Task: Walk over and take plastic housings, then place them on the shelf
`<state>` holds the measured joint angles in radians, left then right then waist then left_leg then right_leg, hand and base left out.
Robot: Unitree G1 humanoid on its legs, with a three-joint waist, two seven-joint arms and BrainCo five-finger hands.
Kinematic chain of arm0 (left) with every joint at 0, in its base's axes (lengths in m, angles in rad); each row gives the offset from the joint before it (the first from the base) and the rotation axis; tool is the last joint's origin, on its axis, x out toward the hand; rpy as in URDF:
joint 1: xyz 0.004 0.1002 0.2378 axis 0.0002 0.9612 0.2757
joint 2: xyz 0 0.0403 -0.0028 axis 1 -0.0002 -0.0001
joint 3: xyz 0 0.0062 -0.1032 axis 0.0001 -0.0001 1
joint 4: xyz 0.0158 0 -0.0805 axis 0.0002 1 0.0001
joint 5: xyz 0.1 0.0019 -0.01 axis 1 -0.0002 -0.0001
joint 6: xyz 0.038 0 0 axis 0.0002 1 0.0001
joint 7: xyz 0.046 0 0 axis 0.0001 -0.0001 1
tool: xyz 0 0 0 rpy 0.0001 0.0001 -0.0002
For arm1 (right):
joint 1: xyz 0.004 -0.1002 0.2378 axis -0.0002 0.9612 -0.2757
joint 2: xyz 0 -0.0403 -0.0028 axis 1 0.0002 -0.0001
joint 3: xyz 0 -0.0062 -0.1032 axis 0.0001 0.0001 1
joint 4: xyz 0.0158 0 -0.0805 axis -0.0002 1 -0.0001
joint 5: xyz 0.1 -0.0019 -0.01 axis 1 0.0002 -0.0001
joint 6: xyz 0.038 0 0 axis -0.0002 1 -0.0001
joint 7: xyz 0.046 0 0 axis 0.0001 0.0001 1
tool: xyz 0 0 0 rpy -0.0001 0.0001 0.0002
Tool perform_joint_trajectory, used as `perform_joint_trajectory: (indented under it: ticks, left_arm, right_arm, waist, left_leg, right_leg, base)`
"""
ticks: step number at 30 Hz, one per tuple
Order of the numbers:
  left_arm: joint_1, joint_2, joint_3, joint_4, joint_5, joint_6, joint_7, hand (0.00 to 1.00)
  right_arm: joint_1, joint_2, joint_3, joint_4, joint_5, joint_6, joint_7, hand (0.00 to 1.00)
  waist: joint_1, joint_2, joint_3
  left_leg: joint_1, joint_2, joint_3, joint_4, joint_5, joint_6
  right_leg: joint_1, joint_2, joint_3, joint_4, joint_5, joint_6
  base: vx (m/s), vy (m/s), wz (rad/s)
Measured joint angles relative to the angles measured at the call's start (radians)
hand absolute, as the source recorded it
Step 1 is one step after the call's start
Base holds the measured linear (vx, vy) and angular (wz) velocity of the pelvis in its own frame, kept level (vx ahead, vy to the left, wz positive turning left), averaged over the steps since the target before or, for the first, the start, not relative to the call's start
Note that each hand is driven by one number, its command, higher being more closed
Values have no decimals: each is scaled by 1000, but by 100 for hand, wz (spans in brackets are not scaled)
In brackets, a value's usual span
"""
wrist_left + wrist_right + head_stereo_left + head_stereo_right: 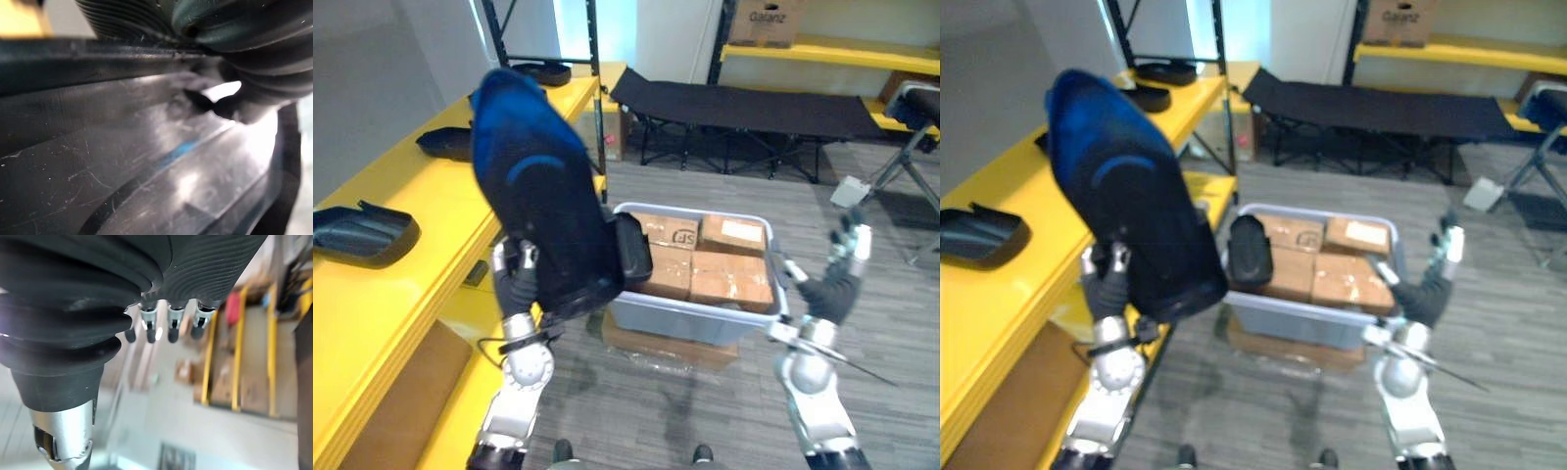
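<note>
Raised closest to our head camera, a large dark blue-black plastic housing (pixel 543 196) stands nearly upright and tilted, with our left hand (pixel 517 284) clamped on its lower edge; the left wrist view shows the scratched glossy shell pressed right against that hand. We hold the part just beside the front edge of the yellow shelf (pixel 421 196), off its surface. More housings lie along the shelf top, and the nearest shelved housing (pixel 362 235) rests close to the front edge at the near end. Our right hand (pixel 832 289) hangs in the air at the right, empty, its fingers (pixel 171 323) straight and apart. Between our two arms sits a pale grey bin (pixel 690 315) on the floor, resting on a flat carton. Brown cardboard boxes (pixel 729 274) fill most of the bin, and a second housing (pixel 633 248) stands on end against its left wall. Beyond the bin, a black folding cot (pixel 744 106) stretches along the back of the room.
</note>
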<state>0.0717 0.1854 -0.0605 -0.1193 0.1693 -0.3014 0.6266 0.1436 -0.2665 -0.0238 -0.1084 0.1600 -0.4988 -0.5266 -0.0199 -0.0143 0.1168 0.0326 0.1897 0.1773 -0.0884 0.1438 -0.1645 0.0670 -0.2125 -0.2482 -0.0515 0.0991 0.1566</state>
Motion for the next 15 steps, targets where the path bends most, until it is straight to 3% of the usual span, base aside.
perform_joint_trajectory:
  ticks: [6,11,13,15]
  left_arm:
    - [126,-71,34,-109,-131,-69,-20,100]
    - [146,-78,116,-168,-120,-68,-12,100]
    - [154,-78,152,-211,-120,-67,-10,100]
    - [165,-79,179,-244,-126,-67,-31,100]
  right_arm:
    - [140,110,-37,52,100,37,166,0]
    - [100,113,-8,59,195,36,333,0]
    - [54,113,42,73,215,35,356,0]
    - [10,112,115,96,215,46,353,0]
  waist:
    - [-17,4,-5]
    - [-18,18,-24]
    - [-6,19,-25]
    - [25,21,-29]
  left_leg:
    - [3,1,17,0,-4,-3]
    - [4,1,8,0,-10,-8]
    - [-5,0,-19,0,-12,-5]
    - [-21,-2,-64,0,-10,-5]
  right_leg:
    - [-4,0,6,0,-2,-1]
    - [6,0,-2,-3,-4,1]
    - [17,0,-32,-7,-5,2]
    - [36,0,-81,-11,-8,1]
  base:
    - [30,4,-5]
    - [-4,1,4]
    - [-29,-6,36]
    - [-36,-15,60]
